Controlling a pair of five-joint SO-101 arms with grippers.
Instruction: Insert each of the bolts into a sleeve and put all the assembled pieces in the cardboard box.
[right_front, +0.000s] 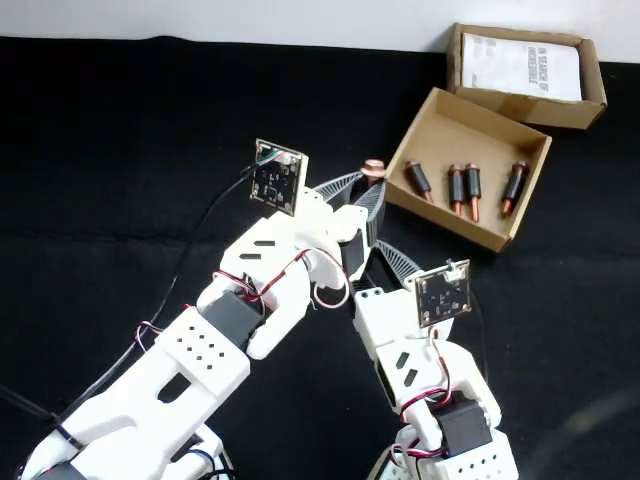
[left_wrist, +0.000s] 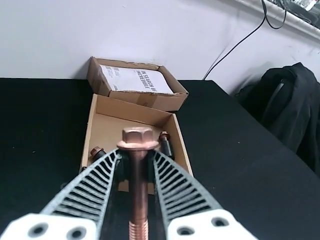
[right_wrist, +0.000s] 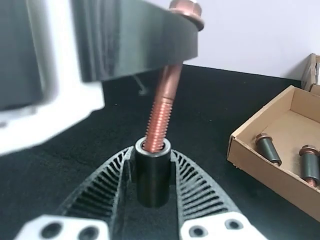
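I see the left claw (left_wrist: 135, 157) clamped on the bolt (left_wrist: 135, 140), its tip inside the sleeve (right_wrist: 152, 175) gripped by the right claw (right_wrist: 152, 156).

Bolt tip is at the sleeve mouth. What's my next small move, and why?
Probably ease the left gripper along the axis of the bolt, pushing it deeper into the sleeve. The threaded tip sits only just inside the mouth, most of the shank is outside, and the right gripper holds the sleeve. The bolt appears to lean, so straighten slightly while pushing.
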